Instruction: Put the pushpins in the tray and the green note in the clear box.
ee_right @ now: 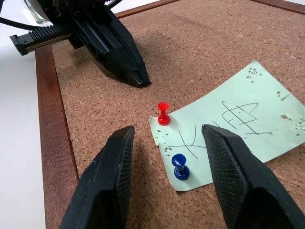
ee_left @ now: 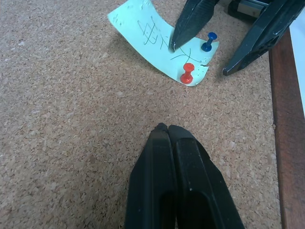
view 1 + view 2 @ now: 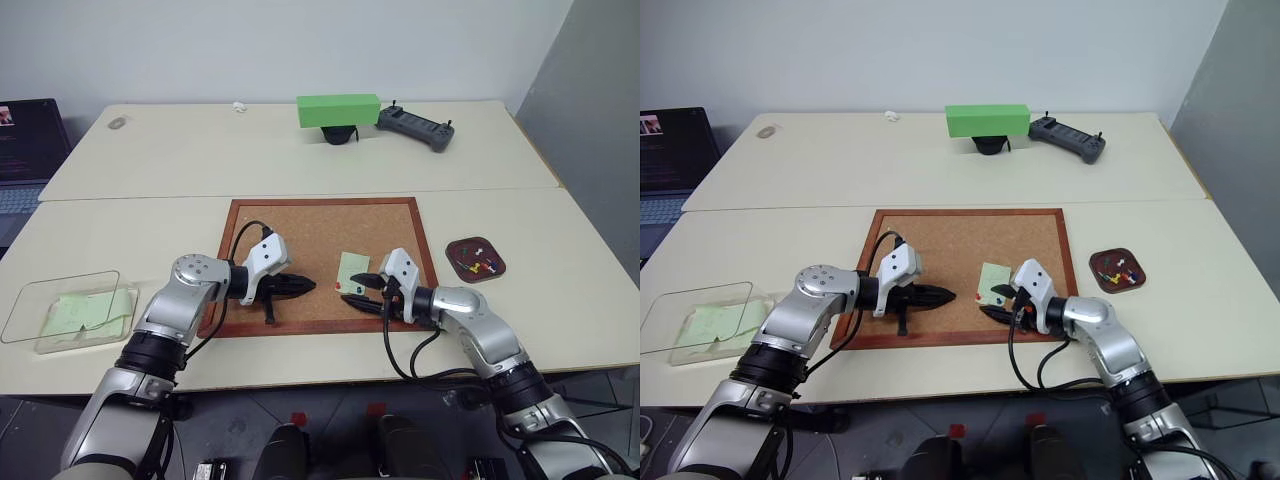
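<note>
At lower left sat the clear box (image 3: 62, 310); at centre the left gripper (image 3: 296, 287) hovered pinched together over the corkboard (image 3: 325, 213). Right of it, the right gripper (image 1: 167, 143), jaws apart, straddled a blue pushpin (image 1: 180, 165) pinning the green note (image 1: 228, 126); pulling it probably came next, bound for the tray (image 3: 475, 260) at far right.

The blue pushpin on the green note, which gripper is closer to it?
Right. The right gripper is open with its fingers either side of the blue pushpin on the green note; the left gripper is shut, farther along the corkboard.
</note>
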Action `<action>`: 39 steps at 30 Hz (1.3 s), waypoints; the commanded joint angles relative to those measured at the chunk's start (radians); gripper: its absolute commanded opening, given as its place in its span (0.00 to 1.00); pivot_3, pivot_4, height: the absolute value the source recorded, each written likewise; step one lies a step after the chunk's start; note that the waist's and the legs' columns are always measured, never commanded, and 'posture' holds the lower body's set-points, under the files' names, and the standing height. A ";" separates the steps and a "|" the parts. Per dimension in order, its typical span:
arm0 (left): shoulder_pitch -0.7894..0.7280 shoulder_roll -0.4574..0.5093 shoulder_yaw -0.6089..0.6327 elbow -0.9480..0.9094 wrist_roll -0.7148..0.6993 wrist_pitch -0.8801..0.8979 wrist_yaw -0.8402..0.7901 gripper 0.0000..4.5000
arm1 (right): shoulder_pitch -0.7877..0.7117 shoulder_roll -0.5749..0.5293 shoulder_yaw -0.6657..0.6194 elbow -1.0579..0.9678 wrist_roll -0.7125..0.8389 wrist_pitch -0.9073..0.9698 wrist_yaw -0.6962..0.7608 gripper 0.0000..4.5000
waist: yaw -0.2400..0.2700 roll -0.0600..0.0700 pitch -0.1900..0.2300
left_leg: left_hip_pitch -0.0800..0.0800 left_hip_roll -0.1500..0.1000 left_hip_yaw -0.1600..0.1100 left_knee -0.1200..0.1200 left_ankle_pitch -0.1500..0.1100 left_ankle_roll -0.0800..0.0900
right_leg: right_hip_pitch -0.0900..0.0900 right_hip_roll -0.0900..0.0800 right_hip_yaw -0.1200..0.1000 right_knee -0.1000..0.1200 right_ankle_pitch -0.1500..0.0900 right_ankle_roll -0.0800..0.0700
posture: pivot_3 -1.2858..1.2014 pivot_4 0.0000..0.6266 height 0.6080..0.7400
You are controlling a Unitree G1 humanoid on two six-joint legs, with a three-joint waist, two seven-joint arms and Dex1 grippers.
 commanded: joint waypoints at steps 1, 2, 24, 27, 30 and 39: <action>0.015 0.015 -0.012 -0.003 0.022 0.009 -0.007 0.00 | -0.012 0.000 -0.026 0.005 0.001 -0.017 0.013 0.40 | 0.000 0.000 0.000 | 0.000 0.000 0.000 0.000 0.000 0.000 | 0.000 0.000 0.000 0.000 0.000 0.000 | 0.52 0.24 1.00; 0.015 0.014 -0.012 -0.002 0.022 0.009 -0.007 0.00 | -0.012 0.001 -0.026 0.005 0.001 -0.018 0.013 0.34 | 0.000 0.000 0.000 | 0.000 0.000 0.000 0.000 0.000 0.000 | 0.000 0.000 0.000 0.000 0.000 0.000 | 0.52 0.24 1.00; 0.022 0.008 -0.010 -0.014 0.017 0.021 0.001 0.00 | -0.017 -0.014 -0.064 -0.149 0.046 0.051 0.021 0.01 | 0.001 0.000 0.000 | -0.001 0.000 0.000 0.000 0.000 0.000 | 0.000 0.000 0.000 0.000 0.000 0.000 | 0.52 0.24 1.00; 0.020 0.007 -0.010 -0.008 0.019 0.019 0.001 0.00 | -0.018 -0.020 -0.073 -0.190 0.059 0.083 0.019 0.01 | 0.001 0.000 0.000 | -0.001 0.000 -0.001 0.000 0.000 0.000 | 0.000 0.000 -0.001 0.000 0.000 0.000 | 0.52 0.24 1.00; 0.017 0.006 -0.010 -0.006 0.019 0.019 0.001 0.00 | -0.019 -0.021 -0.077 -0.214 0.069 0.104 0.018 0.01 | 0.001 0.000 0.000 | -0.001 0.000 -0.001 0.000 0.000 0.000 | 0.000 0.000 0.000 0.000 0.000 0.000 | 0.52 0.24 1.00; 0.012 0.003 -0.012 -0.003 0.019 0.019 0.001 0.00 | -0.009 -0.046 -0.155 -0.262 0.074 0.140 -0.042 0.01 | 0.001 0.000 0.000 | -0.001 0.000 -0.001 0.000 0.000 0.000 | 0.000 0.000 0.000 0.000 0.000 0.000 | 0.52 0.24 1.00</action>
